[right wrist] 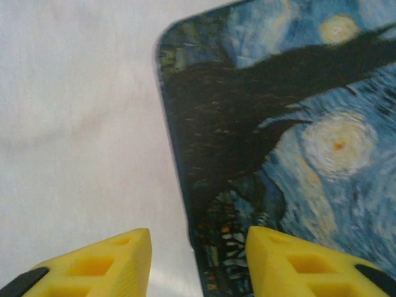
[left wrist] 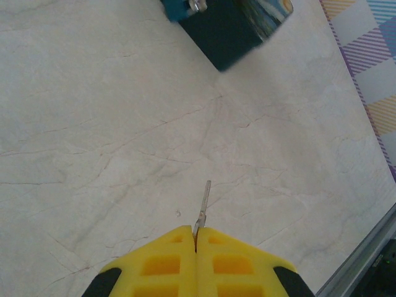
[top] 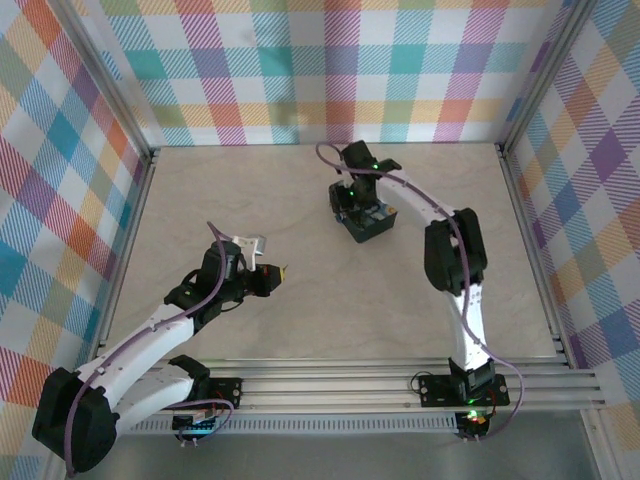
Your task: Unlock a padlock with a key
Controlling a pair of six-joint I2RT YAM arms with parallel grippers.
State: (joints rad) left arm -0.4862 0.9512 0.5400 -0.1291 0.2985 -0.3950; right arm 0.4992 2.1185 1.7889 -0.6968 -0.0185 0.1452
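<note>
We are seeing the left gripper [left wrist: 195, 234] pinching a key [left wrist: 203, 199] between tightly closed jaws, its blade sticking forward over the table [left wrist: 93, 124], while the right gripper [right wrist: 197, 240] is hovering, jaws spread, straddling the edge of a painted box [right wrist: 278, 124].

Bright even lighting, soft shadows, right wrist close-up blurred, overhead view sharp

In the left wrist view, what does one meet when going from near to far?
The yellow left tool, the thin silver metal key it grips, pale marble-patterned tabletop, dark box with blue painted lid.
</note>
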